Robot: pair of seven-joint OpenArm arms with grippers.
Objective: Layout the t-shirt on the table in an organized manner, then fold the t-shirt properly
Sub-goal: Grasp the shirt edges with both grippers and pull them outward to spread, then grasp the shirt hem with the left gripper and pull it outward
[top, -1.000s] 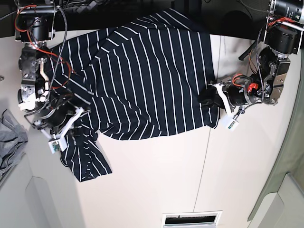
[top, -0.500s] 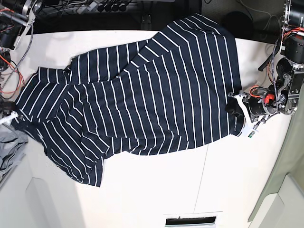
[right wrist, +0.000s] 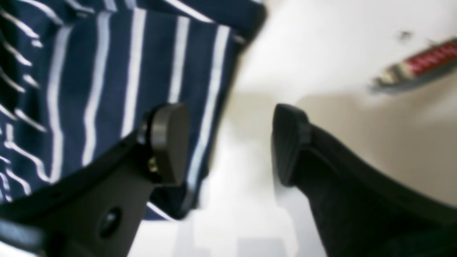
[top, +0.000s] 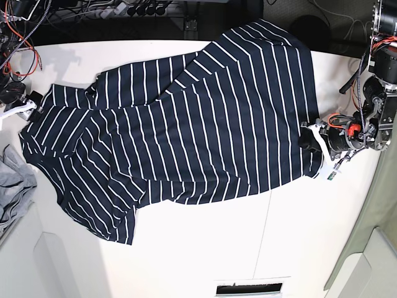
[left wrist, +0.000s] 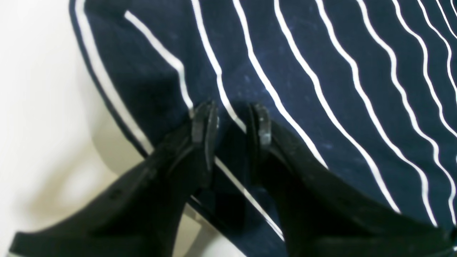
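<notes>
The table (top: 205,248), a broad white top with a thin dark seam running down it, filled most of the base view, and the t-shirt (top: 186,130) lay spread across its upper half, dark navy with thin white stripes. The cloth was open but not flat: a diagonal fold crossed the upper middle, the hem end reached toward the far edge at the top right, and a sleeve lay down toward the lower left, its corner pointing at the bare tabletop. A plain grey garment (top: 12,180) sat bunched at the left edge of that view, just beside the shirt's sleeve end. At the shirt's right edge the left gripper (left wrist: 230,117) was down on the fabric, its two black fingers standing a narrow way apart with a ridge of striped cloth pinched up between them, close to the hem where the white table showed alongside. In the base view that same gripper met the shirt's edge low on its right side. At the opposite end the right gripper (right wrist: 228,142) had its jaws standing wide, with nothing between them; one rounded pad (right wrist: 169,139) hung in front of the striped sleeve edge and the other over bare white tabletop, though the blur left it unclear whether the pad touched the cloth. A small blurred red and grey object (right wrist: 417,64) lay on the table beyond it.
</notes>
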